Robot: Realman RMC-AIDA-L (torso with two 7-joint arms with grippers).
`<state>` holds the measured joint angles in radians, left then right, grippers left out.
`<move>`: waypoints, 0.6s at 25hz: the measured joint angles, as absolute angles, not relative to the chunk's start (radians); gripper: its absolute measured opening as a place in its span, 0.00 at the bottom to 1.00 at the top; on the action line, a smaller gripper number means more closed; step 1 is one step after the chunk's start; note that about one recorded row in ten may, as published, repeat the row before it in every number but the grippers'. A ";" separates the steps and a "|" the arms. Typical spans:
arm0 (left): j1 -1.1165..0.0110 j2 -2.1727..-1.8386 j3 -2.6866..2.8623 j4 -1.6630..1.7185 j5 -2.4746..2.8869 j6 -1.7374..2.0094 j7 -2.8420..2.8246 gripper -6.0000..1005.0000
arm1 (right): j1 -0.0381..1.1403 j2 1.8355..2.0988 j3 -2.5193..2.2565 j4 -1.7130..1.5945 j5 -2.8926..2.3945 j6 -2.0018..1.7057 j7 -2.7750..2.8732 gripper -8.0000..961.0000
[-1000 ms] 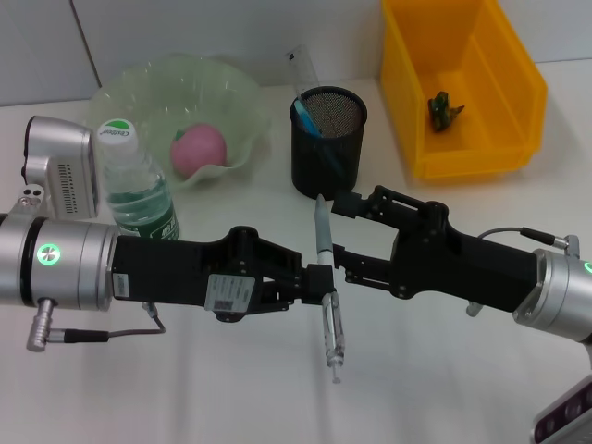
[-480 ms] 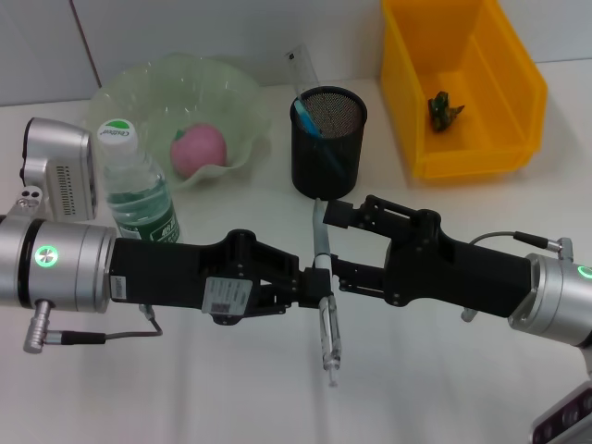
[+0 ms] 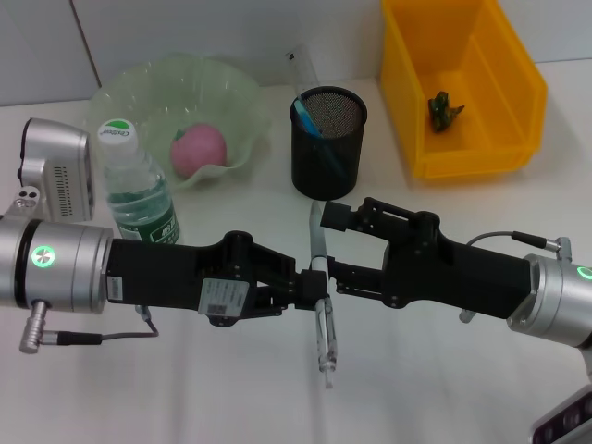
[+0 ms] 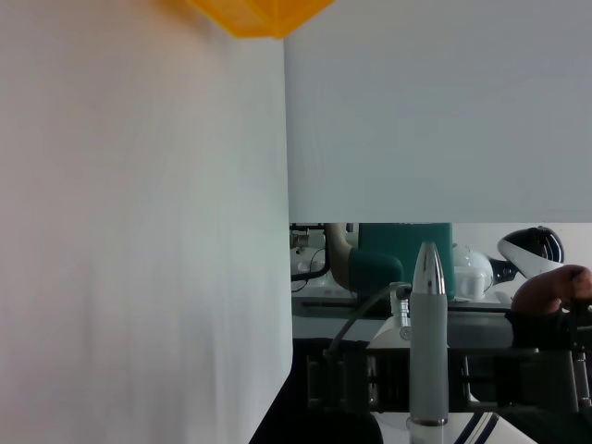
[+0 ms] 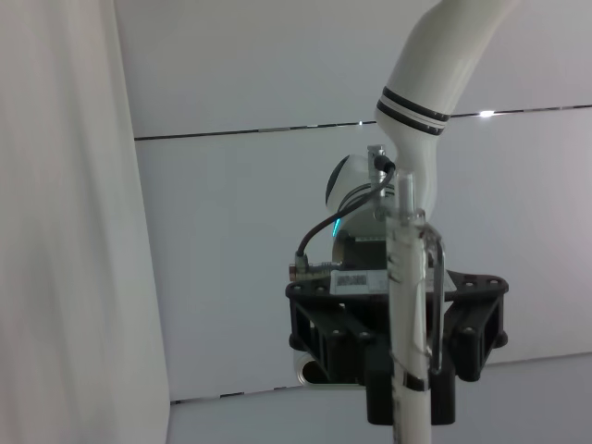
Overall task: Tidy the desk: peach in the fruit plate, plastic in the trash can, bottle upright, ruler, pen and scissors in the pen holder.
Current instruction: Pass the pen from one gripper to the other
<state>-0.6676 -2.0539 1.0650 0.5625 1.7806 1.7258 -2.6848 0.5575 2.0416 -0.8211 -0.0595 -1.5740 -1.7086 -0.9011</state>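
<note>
A grey and clear pen (image 3: 323,319) hangs above the table's middle, with my left gripper (image 3: 315,286) shut on its mid-section. My right gripper (image 3: 331,244) faces it from the right, open, fingertips beside the pen's upper part. The right wrist view shows the pen (image 5: 408,324) upright in front of the left gripper (image 5: 398,338); the left wrist view shows its grey tip (image 4: 428,342). The black mesh pen holder (image 3: 328,148) holds the clear ruler (image 3: 302,67) and a blue item. The peach (image 3: 197,151) lies in the fruit plate (image 3: 242,92). The bottle (image 3: 139,194) stands upright. I cannot make out the scissors.
The yellow trash can (image 3: 518,88) at the back right holds a green piece of plastic (image 3: 445,109). A grey device (image 3: 57,168) sits at the left edge beside the bottle. Bare white table lies in front of both arms.
My right gripper has moved left and nearer, closing in on the pen's upper part. The pen and my left gripper have barely moved.
</note>
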 joint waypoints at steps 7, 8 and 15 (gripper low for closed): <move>-0.667 -2.051 1.063 0.561 1.781 1.726 -2.686 0.17 | 0.558 2.042 -0.834 -0.058 -1.575 -1.700 -0.902 0.71; -0.667 -2.050 1.063 0.560 1.781 1.726 -2.686 0.17 | 0.558 2.042 -0.834 -0.058 -1.575 -1.697 -0.902 0.71; -0.668 -2.048 1.061 0.560 1.781 1.726 -2.687 0.17 | 0.559 2.042 -0.836 -0.058 -1.575 -1.688 -0.902 0.57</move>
